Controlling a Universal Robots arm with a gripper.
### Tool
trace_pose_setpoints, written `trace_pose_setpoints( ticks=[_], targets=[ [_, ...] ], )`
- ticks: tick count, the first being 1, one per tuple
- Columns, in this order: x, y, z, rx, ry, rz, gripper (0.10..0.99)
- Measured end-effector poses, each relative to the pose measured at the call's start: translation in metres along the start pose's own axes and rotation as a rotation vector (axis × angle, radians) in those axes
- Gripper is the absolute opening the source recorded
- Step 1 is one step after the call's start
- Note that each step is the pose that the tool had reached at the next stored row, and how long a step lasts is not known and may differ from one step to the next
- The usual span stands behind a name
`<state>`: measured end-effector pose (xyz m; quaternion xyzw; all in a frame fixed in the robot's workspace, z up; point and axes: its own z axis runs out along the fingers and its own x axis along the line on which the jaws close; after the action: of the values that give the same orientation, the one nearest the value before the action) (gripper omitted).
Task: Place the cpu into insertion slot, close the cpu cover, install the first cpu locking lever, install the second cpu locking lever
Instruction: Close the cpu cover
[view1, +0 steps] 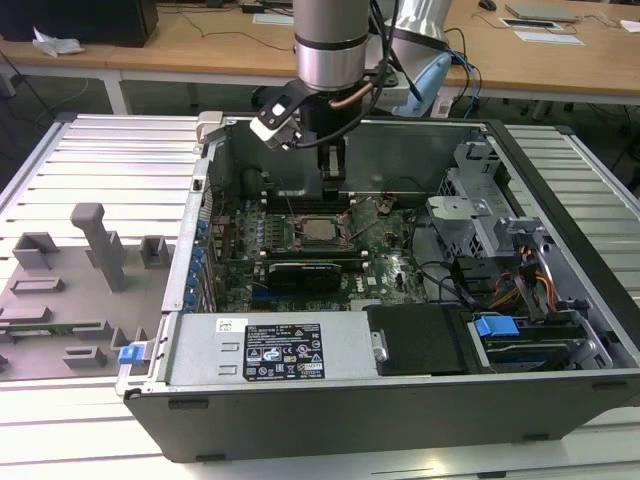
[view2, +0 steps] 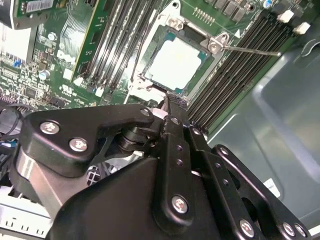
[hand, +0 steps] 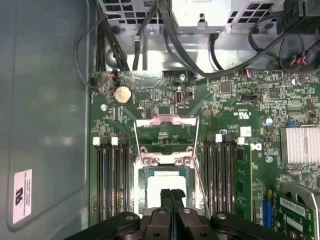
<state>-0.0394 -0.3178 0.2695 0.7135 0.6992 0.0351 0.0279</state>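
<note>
The cpu (hand: 165, 181) lies silver face up in the insertion slot (hand: 140, 187) on the green motherboard, and shows again in the second wrist view (view2: 175, 65) and the exterior view (view1: 321, 230). The cpu cover (hand: 166, 120) is swung open, tilted back from the socket on its hinge, with board showing through its window. A thin wire locking lever (view2: 250, 50) sticks out unlatched beside the socket. My gripper (hand: 171, 194) hangs just above the near edge of the cpu, fingers pressed together with nothing between them. The exterior view shows my gripper (view1: 333, 185) pointing down over the socket.
Rows of black memory slots (hand: 111, 180) flank the socket on both sides. Black cables (hand: 165, 35) and a metal drive cage (view1: 470, 215) lie beyond the board. A finned heatsink (hand: 300, 145) sits to one side. The case wall (hand: 45, 125) runs close by.
</note>
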Motion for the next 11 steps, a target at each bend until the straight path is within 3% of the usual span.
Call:
trace_pose_setpoints(
  ticks=[11],
  targets=[
    [0.0003,0.0159,0.0014,0.000,0.0000,0.000,0.106]
  ],
)
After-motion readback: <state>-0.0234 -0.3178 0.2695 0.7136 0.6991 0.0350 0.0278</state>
